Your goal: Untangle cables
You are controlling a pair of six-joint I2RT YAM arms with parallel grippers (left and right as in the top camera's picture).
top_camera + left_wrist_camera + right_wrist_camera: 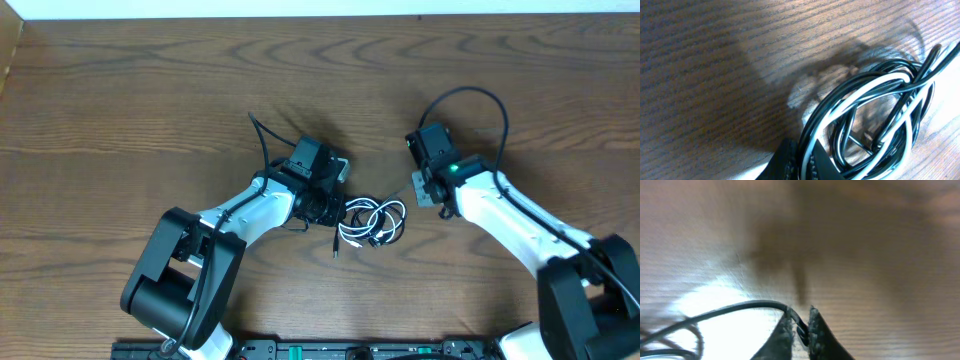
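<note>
The white and black cables (pixel 372 222) lie in one looped, intertwined bundle on the wooden table between my two arms. In the left wrist view the coil (pixel 875 120) fills the lower right, and my left gripper (pixel 806 166) is shut on the white and black strands at its left edge. In the overhead view the left gripper (pixel 328 207) touches the bundle's left side. My right gripper (pixel 800 325) is shut on a black cable strand (pixel 725 311) that runs off to the left. In the overhead view it (pixel 424 192) sits just right of the bundle.
A loose black plug end (pixel 335 250) sticks out below the bundle. The arms' own thick black wires arch over each wrist (pixel 480 95). The bare wooden table (pixel 150 90) stretches all round, with a rail at the front edge (pixel 320 350).
</note>
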